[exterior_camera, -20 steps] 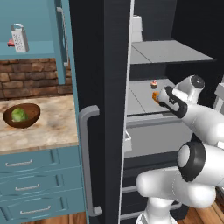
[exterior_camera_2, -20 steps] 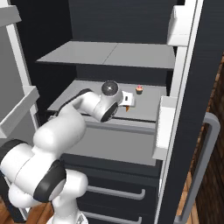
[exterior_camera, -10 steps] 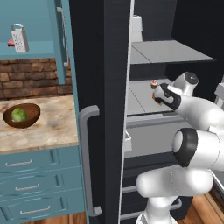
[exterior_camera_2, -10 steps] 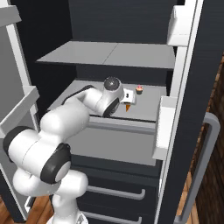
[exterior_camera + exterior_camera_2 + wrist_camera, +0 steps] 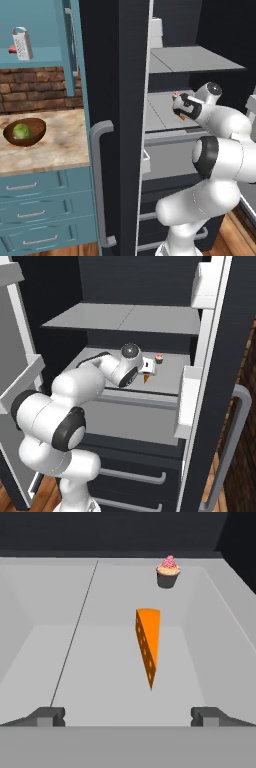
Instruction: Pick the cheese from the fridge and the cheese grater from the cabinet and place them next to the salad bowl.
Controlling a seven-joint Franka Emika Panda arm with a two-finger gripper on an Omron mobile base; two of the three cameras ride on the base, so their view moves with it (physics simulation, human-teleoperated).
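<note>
We have the gripper (image 5: 128, 717) inside the fridge (image 5: 120, 100), jaws spread wide and empty, with the cheese (image 5: 148, 644) lying on the shelf (image 5: 75, 662) just ahead at 12 o'clock. It sits a little right of centre, so closing now could clip its thin edge and skid it. Pushing on risks nudging the cupcake (image 5: 168, 571) at 1 o'clock.
</note>
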